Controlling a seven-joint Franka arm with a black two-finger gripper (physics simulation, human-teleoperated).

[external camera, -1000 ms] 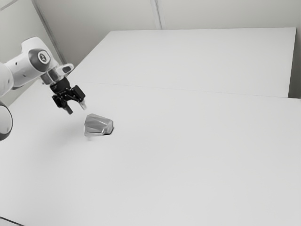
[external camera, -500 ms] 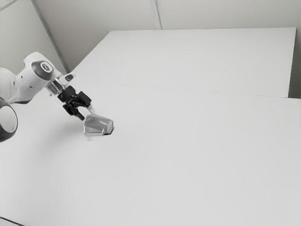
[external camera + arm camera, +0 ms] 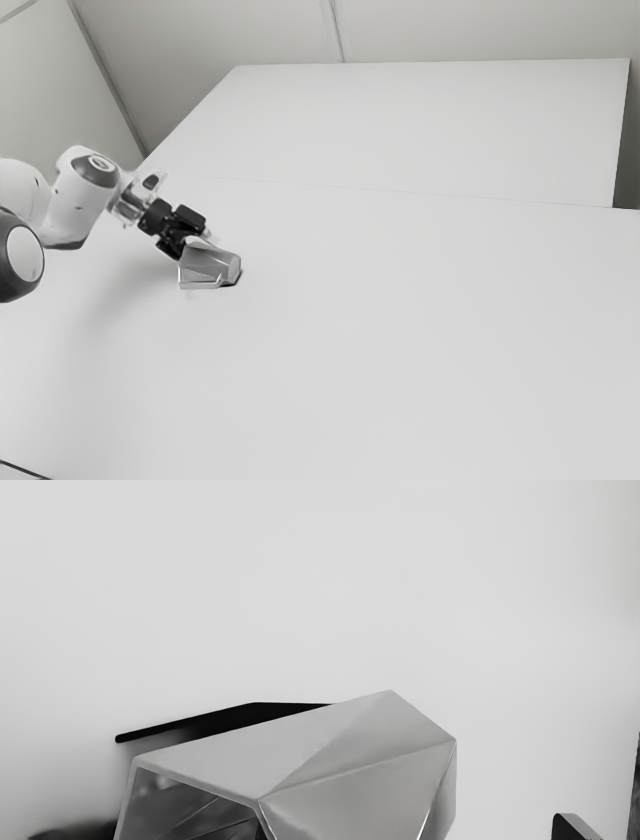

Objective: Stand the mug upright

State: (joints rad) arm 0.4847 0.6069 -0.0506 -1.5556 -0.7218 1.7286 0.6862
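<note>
The fingers (image 3: 570, 827) of the black two-finger gripper (image 3: 194, 246) are spread, one seen apart from the faceted silvery-grey mug (image 3: 208, 267), the other apparently placed near its open mouth. The mug is laid on its side on the plain white tabletop (image 3: 400, 330), its mouth turned toward the exterior view's left.

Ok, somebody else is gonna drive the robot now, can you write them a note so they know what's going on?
Gripper: open, down at the mug, not holding it.
Mug: lying on its side on the table, open end roughly toward the exterior view's left.
Done: the gripper is at the mug; the mug isn't upright yet.
Left: probably close on it, tip it upright, let go.
</note>
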